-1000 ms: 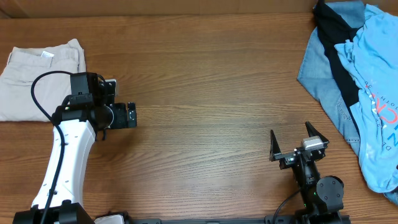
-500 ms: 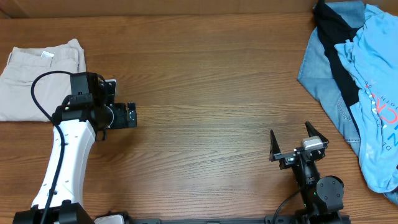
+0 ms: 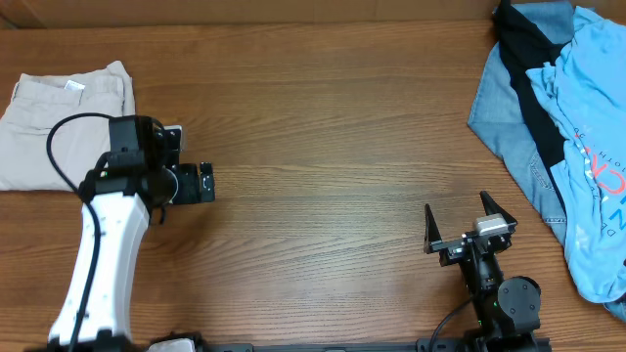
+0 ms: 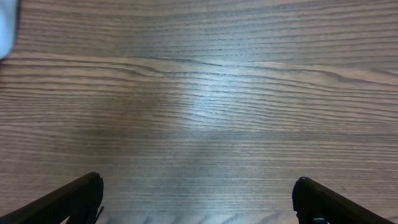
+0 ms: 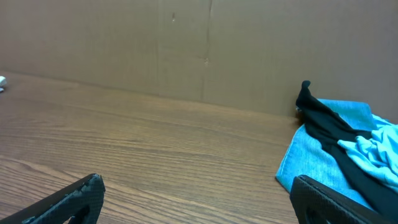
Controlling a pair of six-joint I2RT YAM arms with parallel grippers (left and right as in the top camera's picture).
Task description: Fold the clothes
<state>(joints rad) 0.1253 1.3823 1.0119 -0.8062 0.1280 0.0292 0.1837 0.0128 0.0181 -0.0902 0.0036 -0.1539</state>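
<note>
The clothes, a pair of beige shorts [image 3: 59,122], lie folded flat at the table's far left, with a small white label [image 3: 73,88] near their top edge. My left gripper [image 3: 207,182] hovers just right of the shorts, apart from them. It is open over bare wood, and the left wrist view shows nothing between its spread fingers [image 4: 74,199]. My right gripper [image 3: 457,207] stands open near the front right of the table. In the right wrist view its fingertips [image 5: 323,199] frame only empty tabletop.
A heap of other garments [image 3: 567,127], blue denim, a light blue printed shirt and a black piece, covers the right end of the table. The same heap [image 5: 336,155] shows in the right wrist view. A brown cardboard wall [image 5: 186,43] stands along the far edge.
The left arm's white link has shifted very slightly. Both grippers stay open and in place, and the shorts have not moved.
</note>
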